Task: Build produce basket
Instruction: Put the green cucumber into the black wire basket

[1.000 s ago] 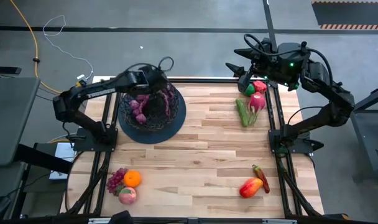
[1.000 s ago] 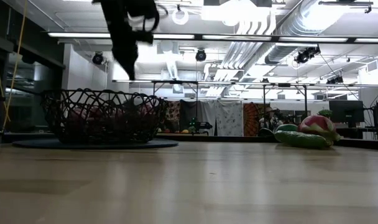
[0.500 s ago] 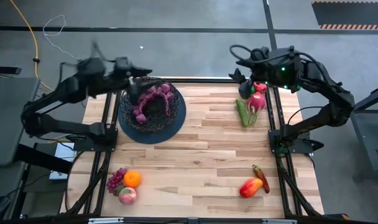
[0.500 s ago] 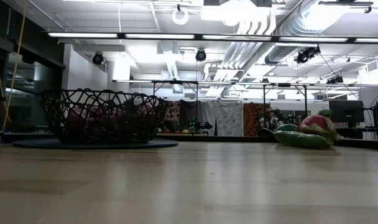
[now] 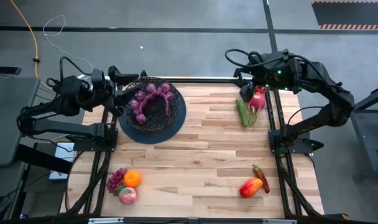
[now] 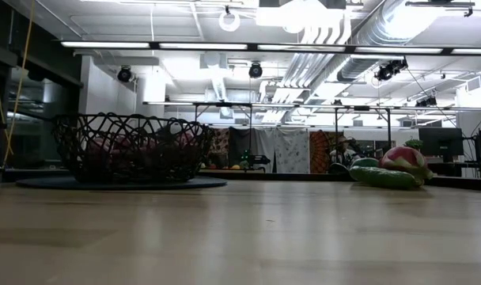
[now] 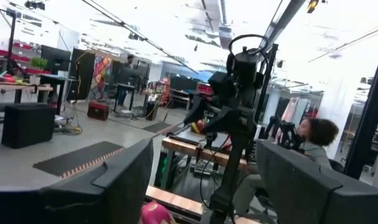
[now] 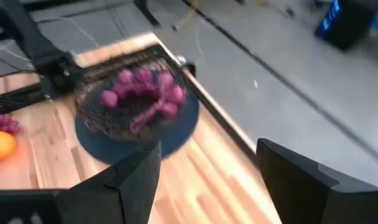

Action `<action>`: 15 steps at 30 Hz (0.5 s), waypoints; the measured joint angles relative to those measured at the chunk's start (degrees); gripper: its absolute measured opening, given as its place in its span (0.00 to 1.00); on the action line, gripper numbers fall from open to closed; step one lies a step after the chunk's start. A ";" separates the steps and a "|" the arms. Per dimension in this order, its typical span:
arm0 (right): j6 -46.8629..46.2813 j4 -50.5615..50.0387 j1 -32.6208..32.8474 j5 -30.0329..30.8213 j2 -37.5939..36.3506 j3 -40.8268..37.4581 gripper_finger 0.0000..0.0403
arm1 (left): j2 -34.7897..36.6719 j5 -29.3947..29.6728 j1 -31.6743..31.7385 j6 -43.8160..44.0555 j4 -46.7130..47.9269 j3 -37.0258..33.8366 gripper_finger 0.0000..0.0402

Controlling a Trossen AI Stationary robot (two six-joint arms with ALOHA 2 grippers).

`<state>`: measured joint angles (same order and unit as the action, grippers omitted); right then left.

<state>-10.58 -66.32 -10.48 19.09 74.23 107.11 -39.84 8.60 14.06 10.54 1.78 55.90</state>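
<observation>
- Left claw (image 5: pixel 128 84) released, empty, raised well above the height of the round black wire-mesh basket (image 5: pixel 153 106) holding a braid of purple onions.
- Right claw (image 5: pixel 245 81) released, empty, above the pink radish (image 5: pixel 257 99) on the wooden bench (image 5: pixel 201 155).

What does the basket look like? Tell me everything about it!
The basket is a round bowl of black wire mesh you can see through. It stands upright on a dark round base at the table's far left corner. A braid of purple onions lies inside it. The left end effector is well above the height of its rim, open, not touching the wire.
</observation>
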 joint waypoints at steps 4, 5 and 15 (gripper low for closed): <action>-9.59 -8.27 0.02 3.57 -0.14 -5.48 0.64 | -0.61 0.66 0.00 -0.07 0.02 0.00 0.68; -12.91 -10.41 0.01 4.78 -0.18 -7.68 0.64 | -0.74 1.07 0.00 -0.01 0.02 0.00 0.68; -38.80 -12.88 -0.39 -4.80 -0.78 -39.69 0.64 | -1.54 1.83 0.02 1.31 0.12 0.00 0.68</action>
<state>-49.38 -79.20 -10.87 14.28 73.45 67.42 -41.38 10.43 14.09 11.86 1.91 55.90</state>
